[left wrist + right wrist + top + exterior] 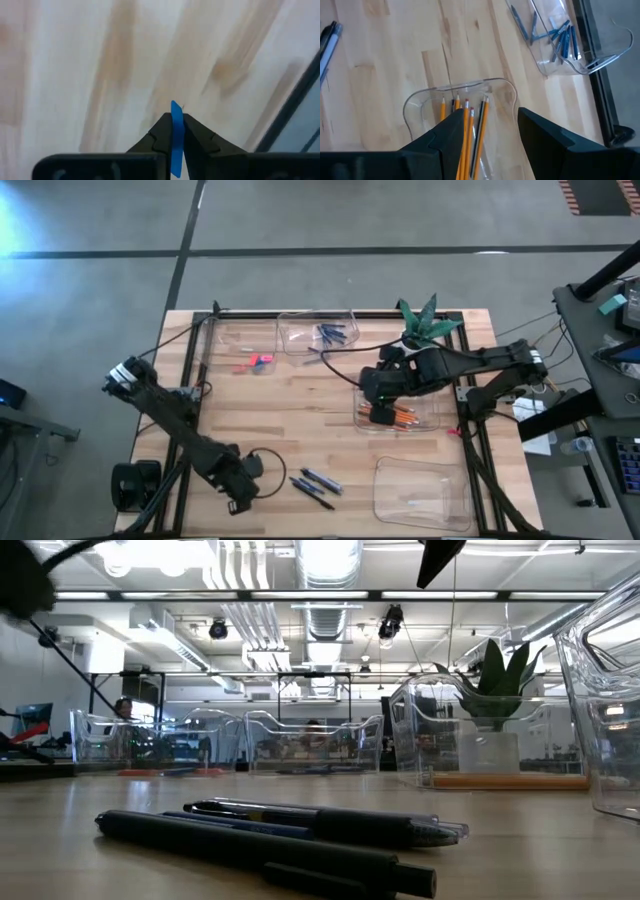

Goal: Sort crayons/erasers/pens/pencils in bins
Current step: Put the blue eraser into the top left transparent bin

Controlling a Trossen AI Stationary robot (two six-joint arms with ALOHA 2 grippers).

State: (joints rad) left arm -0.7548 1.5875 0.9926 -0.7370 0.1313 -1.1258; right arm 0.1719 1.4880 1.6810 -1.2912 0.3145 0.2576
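My left gripper (176, 117) is near the table's front left (238, 502), shut on a thin, flat blue eraser (176, 145), over bare wood. Three dark pens (315, 485) lie on the table just right of it, close up in the low view (300, 835). My right gripper (490, 117) hangs open above the bin of orange pencils (467, 130), right of centre (395, 415). Blue crayons (332, 333) lie in the far middle bin. Pink erasers (258, 362) lie in the far left bin. My left gripper pinches the blue eraser between its two fingertips, by its flat faces. One narrow end (175, 106) sticks out a little past the tips. The fingers point steeply down at the table, and the eraser stands edge-on between them.
A clear bin (420, 492) stands at the near right. A potted plant (420, 320) stands at the far right edge, behind the pencil bin. Black frame rails run along the table's left, far and right sides. Bare wood lies in the table's middle.
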